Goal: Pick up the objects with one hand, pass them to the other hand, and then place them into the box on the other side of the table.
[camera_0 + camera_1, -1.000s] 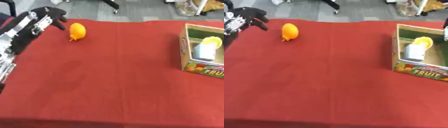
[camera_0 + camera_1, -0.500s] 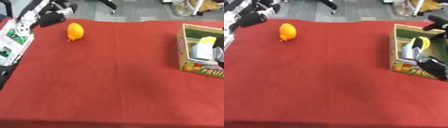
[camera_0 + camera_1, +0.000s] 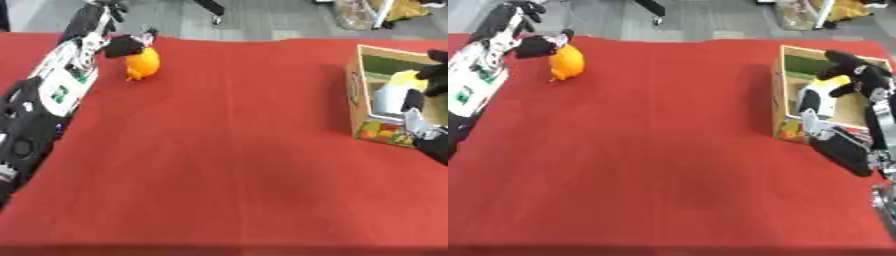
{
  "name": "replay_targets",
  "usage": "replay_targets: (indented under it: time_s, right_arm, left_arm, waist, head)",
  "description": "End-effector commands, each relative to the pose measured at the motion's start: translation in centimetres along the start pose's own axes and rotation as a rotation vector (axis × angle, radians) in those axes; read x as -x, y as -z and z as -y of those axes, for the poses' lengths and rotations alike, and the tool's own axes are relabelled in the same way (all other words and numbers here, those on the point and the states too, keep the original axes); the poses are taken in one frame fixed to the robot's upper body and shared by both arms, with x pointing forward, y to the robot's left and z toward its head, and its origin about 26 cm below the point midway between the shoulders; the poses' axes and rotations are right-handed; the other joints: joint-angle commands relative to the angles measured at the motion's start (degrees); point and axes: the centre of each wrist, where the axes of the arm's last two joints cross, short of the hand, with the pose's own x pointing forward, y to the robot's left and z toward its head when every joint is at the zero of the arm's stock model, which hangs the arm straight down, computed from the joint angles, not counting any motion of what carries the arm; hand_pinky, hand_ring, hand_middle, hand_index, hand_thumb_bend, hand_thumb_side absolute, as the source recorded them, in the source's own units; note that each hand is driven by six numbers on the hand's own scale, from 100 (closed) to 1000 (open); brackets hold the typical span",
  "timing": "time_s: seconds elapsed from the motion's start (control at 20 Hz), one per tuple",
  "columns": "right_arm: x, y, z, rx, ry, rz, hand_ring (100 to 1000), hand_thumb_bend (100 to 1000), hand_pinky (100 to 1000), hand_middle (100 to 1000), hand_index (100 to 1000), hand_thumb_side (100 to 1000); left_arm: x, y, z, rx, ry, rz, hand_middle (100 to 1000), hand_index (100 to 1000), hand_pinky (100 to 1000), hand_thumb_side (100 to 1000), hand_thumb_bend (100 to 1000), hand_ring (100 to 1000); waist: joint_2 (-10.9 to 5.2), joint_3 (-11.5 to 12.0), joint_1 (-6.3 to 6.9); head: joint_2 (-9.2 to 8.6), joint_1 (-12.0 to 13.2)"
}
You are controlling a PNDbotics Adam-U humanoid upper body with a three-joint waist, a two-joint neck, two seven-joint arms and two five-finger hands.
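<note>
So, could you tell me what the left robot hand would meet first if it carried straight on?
Probably the orange fruit: the left robot hand sits right beside it, though contact is unclear.

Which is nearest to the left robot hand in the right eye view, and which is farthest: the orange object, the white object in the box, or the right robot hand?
Measured from the left robot hand:
1. Orange object, far left, right beside it.
2. White object, inside the box on the right.
3. Right robot hand, at the box's far side; close to the white object, slightly farther.
</note>
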Motion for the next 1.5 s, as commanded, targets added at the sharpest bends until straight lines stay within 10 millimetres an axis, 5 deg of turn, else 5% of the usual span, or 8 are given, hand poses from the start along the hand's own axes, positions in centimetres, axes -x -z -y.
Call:
replay_targets:
  time_s: [0.05,0.75,1.0,1.3,1.5]
  right_arm:
    - [-0.7,0.5,0.2,0.016,0.018,0.028,769,100,568,609,856,391]
    - [-0.9,0.1,-0.6,0.028,0.065,0.001,766,100,558,599,846,464]
    - [-0.9,0.0,-0.7,0.030,0.071,-0.006,766,100,556,597,841,485]
    - [-0.9,-0.1,-0.7,0.032,0.075,-0.018,765,100,554,596,837,504]
    - [-0.8,-0.2,-0.7,0.032,0.075,-0.022,765,100,554,595,836,513]
  left_arm:
    - [1.4,1.0,-0.7,-0.073,0.019,-0.061,684,843,851,610,425,666]
    - [4.0,0.9,1.7,-0.015,-0.034,-0.142,620,780,834,522,318,610]
    - [4.1,0.8,2.2,0.025,-0.009,-0.153,576,744,818,383,262,574]
    - [4.0,0.7,2.5,0.043,-0.002,-0.152,493,663,778,103,154,497]
    - [3.9,0.7,2.3,0.024,-0.010,-0.149,455,616,763,100,100,463]
  waist:
    - [0.46,-0.53,-0.86]
    - [1.97,-2.15,-1.58]
    - [2.15,-1.97,-1.60]
    - [2.03,-1.68,-1.48]
    - [1.82,-1.46,-1.37]
  head:
    - [-1.15,0.18]
    - [-2.20,0.45]
    - [-2.16,0.49]
    - [-1.99,0.55]
    - [-1.98,0.58]
